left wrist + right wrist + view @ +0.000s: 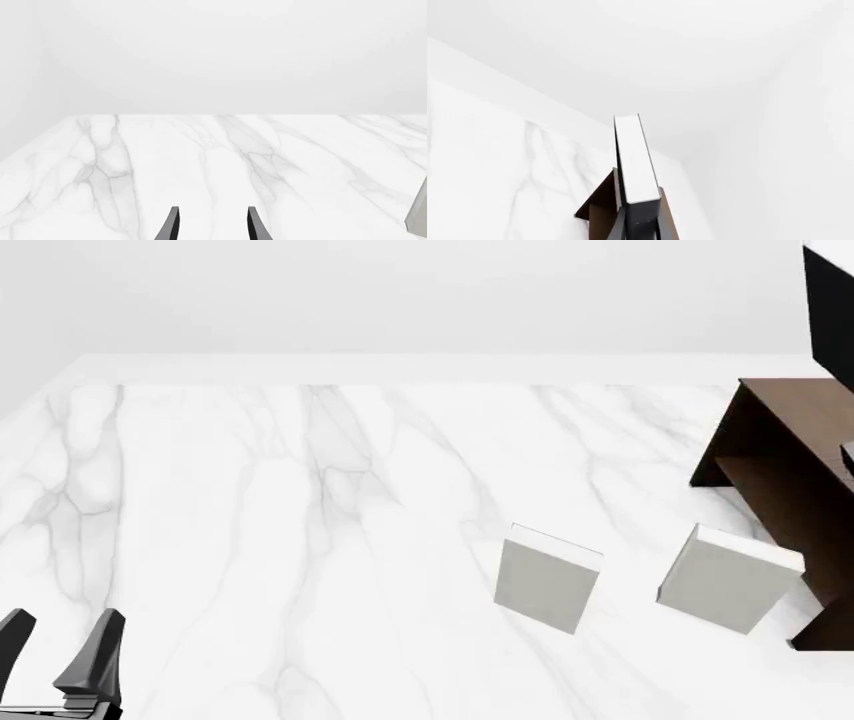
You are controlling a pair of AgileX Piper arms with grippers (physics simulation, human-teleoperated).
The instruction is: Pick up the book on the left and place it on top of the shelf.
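Observation:
The book (635,160), black-covered with white page edges, stands on end between the fingers of my right gripper (639,231), which is shut on its lower part. Under it lies the dark brown shelf (602,201). In the front view the book (830,310) shows as a black slab at the top right edge, held above the shelf (781,455); the right gripper itself is out of that picture. My left gripper (56,645) hangs open and holds nothing at the near left corner, its fingers (172,225) over bare marble.
Two pale grey-white books stand upright on the marble table (267,520): one in the middle (545,578), one closer to the shelf (727,580). A grey book edge (417,212) shows at the border of the left wrist view.

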